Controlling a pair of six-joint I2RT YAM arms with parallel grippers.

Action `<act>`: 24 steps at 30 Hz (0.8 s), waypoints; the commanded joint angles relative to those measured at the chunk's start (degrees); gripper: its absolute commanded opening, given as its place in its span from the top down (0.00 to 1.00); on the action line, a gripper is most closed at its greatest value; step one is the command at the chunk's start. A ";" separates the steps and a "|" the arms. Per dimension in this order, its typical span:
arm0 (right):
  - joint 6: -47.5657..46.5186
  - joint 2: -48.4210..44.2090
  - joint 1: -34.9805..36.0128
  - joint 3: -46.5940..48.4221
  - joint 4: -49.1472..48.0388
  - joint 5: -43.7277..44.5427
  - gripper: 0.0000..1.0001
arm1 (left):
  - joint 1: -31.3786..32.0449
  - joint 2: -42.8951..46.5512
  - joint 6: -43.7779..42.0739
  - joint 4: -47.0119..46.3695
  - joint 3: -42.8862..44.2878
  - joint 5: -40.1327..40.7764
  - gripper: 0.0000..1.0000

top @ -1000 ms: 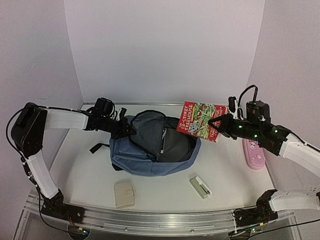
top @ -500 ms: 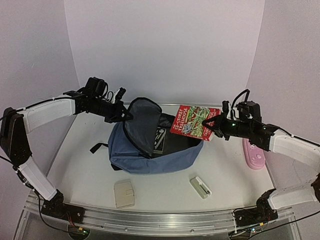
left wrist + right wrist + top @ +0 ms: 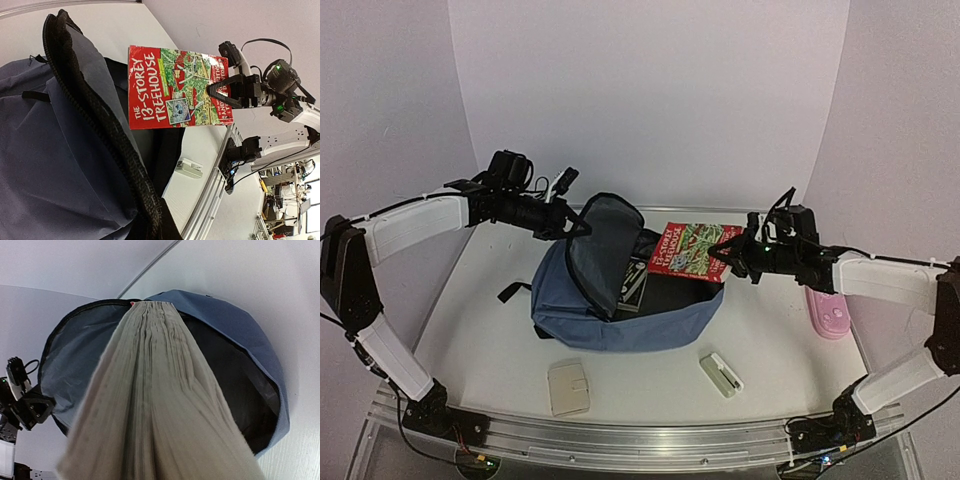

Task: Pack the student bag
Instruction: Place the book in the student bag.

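Lying by the near edge of the counter (image 3: 650,400) are one beige wallet (image 3: 568,387) and one small white block (image 3: 721,374). Mid-counter rests the one student bag (image 3: 620,322), long axis left to right, mouth open upward; one pink pencil case (image 3: 831,311) lies by the right edge. The left gripper (image 3: 570,225) pinches the bag's raised flap. The right gripper (image 3: 728,256) clamps one red book (image 3: 685,248) over the mouth. The left wrist and top external views show its title, and the right wrist view only its page edges.
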State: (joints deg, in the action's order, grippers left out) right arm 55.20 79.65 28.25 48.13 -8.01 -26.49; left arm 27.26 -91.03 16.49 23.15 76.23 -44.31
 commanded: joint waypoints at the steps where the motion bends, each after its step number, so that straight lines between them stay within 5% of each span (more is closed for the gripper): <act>1: 4.17 2.47 0.09 3.00 -12.27 -2.84 1.00 | -0.37 3.70 -0.38 -4.16 -1.16 -3.59 1.00; 24: 12.78 18.76 9.18 4.75 -23.39 -0.22 1.00 | -0.37 3.67 -1.55 -3.51 -1.61 -4.24 1.00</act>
State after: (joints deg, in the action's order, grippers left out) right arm 65.49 95.96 35.00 49.76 -24.34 -27.20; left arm 27.16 -90.04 16.23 21.93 74.85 -45.87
